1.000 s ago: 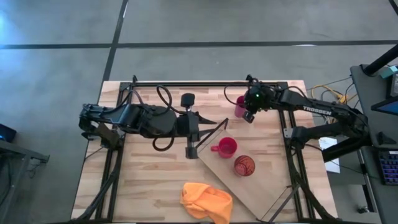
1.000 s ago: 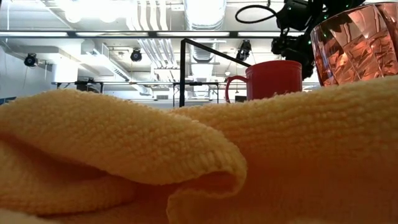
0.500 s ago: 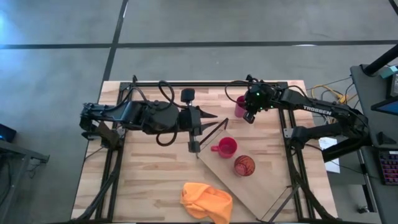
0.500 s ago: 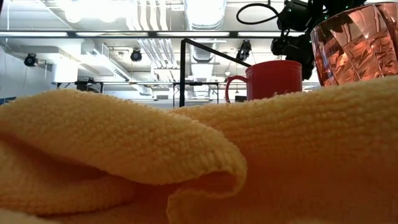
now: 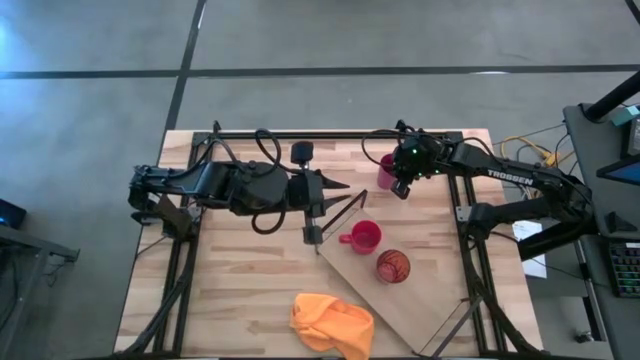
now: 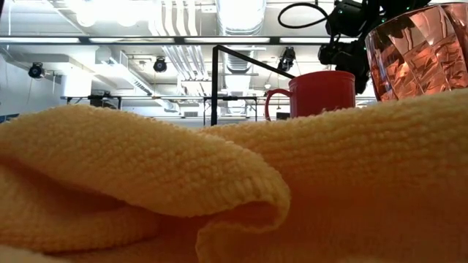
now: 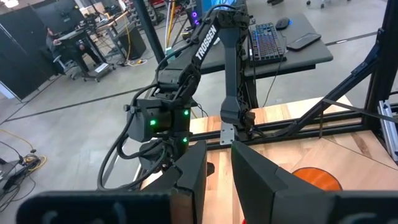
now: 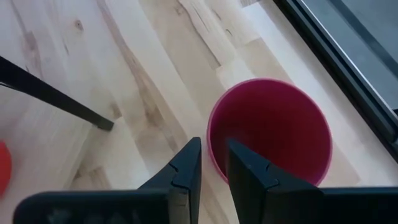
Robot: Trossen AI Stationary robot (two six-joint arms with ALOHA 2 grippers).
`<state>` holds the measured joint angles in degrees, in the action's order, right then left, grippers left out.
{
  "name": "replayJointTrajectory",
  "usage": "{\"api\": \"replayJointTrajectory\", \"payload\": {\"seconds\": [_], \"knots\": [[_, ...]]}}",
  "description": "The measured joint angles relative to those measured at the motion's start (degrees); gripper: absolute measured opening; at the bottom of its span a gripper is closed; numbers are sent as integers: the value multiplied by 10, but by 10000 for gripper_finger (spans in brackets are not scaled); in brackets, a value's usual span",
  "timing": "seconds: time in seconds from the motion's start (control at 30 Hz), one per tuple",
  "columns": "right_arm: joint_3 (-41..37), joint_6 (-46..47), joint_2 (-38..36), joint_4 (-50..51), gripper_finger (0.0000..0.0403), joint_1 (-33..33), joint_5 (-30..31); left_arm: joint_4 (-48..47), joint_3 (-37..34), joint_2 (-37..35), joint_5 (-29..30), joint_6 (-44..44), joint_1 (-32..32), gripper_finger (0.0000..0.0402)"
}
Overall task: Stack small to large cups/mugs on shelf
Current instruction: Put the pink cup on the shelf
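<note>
The plywood shelf [image 5: 420,300] lies slantwise on the table, with black wire frames at its ends. The red mug [image 5: 362,237] and the orange tumbler [image 5: 392,266] stand on it; both also show in the low view, the mug [image 6: 322,91] and the tumbler [image 6: 420,51]. The magenta cup [image 5: 385,170] stands upright at the far side of the table. My right gripper [image 5: 395,182] is partly open around its rim. My left gripper [image 5: 340,187] is partly open and empty, above the table left of the shelf's far end, pointing toward the right arm [image 7: 219,171]. My right gripper [image 8: 213,165] has the magenta cup's rim [image 8: 210,146] between its fingers, one finger [image 8: 245,174] inside the cup and one [image 8: 186,171] outside. The fingers come from above, pointing down. The cup is upright; I cannot tell whether its base is on the table.
A yellow-orange cloth [image 5: 332,325] lies bunched at the table's near edge and fills most of the low view [image 6: 219,190]. The shelf's wire frame [image 5: 345,210] stands up just right of my left gripper. A black frame rail [image 5: 340,134] runs along the table's far edge.
My left gripper has gone a little toward the table's far edge, and its fingertips still point toward the right arm. My right gripper and the three cups have kept still.
</note>
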<state>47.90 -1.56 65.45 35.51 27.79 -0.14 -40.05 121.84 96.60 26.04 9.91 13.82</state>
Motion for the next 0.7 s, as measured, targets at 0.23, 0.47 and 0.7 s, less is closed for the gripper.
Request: {"api": "replayJointTrajectory", "payload": {"seconds": [0.23,0.47,0.7], "knots": [[0,0,1,-3,63,0,0,0,0,0,0,0,0,61],[0,-4,29,-7,63,0,2,0,0,0,0,0,0,61],[0,-5,46,-44,63,0,6,0,0,0,0,0,0,61]]}}
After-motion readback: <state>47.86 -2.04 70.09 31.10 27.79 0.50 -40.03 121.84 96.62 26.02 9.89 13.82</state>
